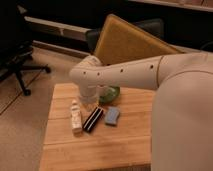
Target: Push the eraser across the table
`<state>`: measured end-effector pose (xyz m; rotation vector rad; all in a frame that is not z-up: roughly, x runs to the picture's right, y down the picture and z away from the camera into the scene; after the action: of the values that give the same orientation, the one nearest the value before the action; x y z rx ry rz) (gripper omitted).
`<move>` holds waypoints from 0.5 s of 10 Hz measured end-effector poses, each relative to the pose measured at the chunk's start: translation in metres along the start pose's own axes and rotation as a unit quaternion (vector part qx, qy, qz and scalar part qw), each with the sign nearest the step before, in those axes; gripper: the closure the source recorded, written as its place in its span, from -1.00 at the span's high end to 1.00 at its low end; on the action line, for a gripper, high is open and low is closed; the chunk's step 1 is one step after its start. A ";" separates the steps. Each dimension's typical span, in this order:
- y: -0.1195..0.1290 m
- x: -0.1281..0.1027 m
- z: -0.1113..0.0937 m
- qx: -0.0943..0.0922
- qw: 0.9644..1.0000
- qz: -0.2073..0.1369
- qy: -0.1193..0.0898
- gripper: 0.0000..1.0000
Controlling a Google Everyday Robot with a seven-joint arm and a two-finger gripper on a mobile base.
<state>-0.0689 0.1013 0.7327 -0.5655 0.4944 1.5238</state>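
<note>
The eraser [93,119], a flat black bar with a pale stripe, lies on the wooden plank table [95,150] near its middle, angled slightly. My white arm reaches in from the right and bends down over the table. The gripper [88,104] hangs high above and behind the eraser's far end, between the white bottle and the green bowl. It is mostly hidden by the wrist.
A small white bottle [75,116] lies left of the eraser. A light-blue block [112,116] lies right of it. A green bowl [111,93] sits behind. A tan panel [130,42] leans behind the table. An office chair [17,55] stands at left.
</note>
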 end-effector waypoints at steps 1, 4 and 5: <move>0.002 0.001 0.000 -0.001 1.000 -0.001 0.000 -1.00; 0.003 0.000 0.000 -0.003 1.000 0.000 0.000 -1.00; 0.001 0.001 0.000 -0.001 1.000 0.001 0.000 -1.00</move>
<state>-0.0701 0.1016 0.7322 -0.5668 0.4932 1.5264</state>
